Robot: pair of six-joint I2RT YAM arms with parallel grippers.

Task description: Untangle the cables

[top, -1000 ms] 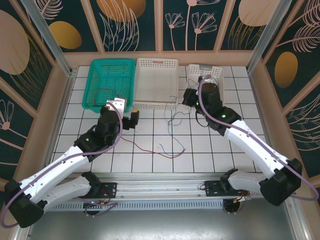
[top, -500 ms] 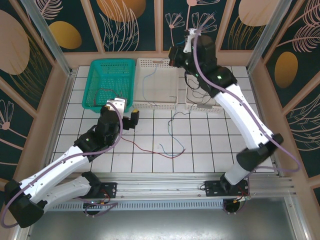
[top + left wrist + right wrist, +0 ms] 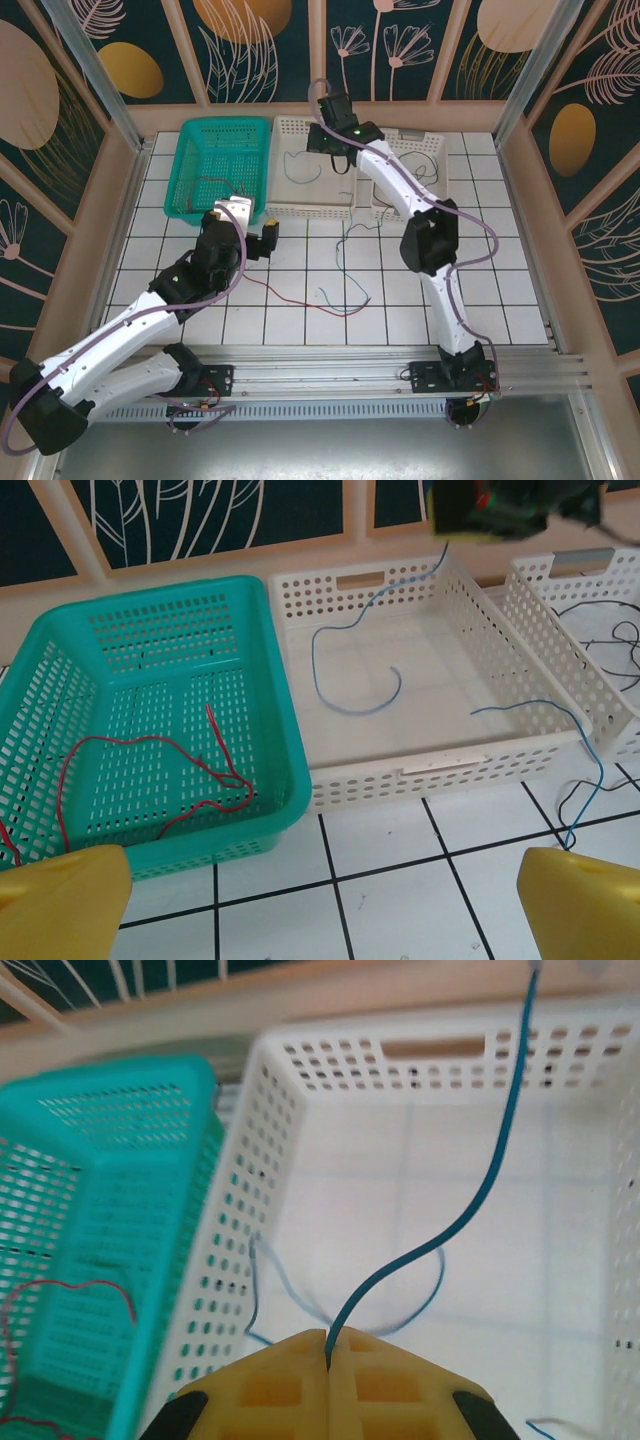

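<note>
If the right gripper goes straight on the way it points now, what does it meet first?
Likely the floor of the white basket; the right gripper, shut on the blue cable, points down into it. Depth is unclear.

teal basket (image 3: pixel 225 125) left | white basket (image 3: pixel 310 208) middle | smaller white basket (image 3: pixel 425 135) right | white tiled table (image 3: pixel 480 290)

Blue cable (image 3: pixel 508 1110) hangs curling into the white basket (image 3: pixel 440 775); red cable (image 3: pixel 150 739) lies, apparently loose, in teal basket (image 3: pixel 270 730).
</note>
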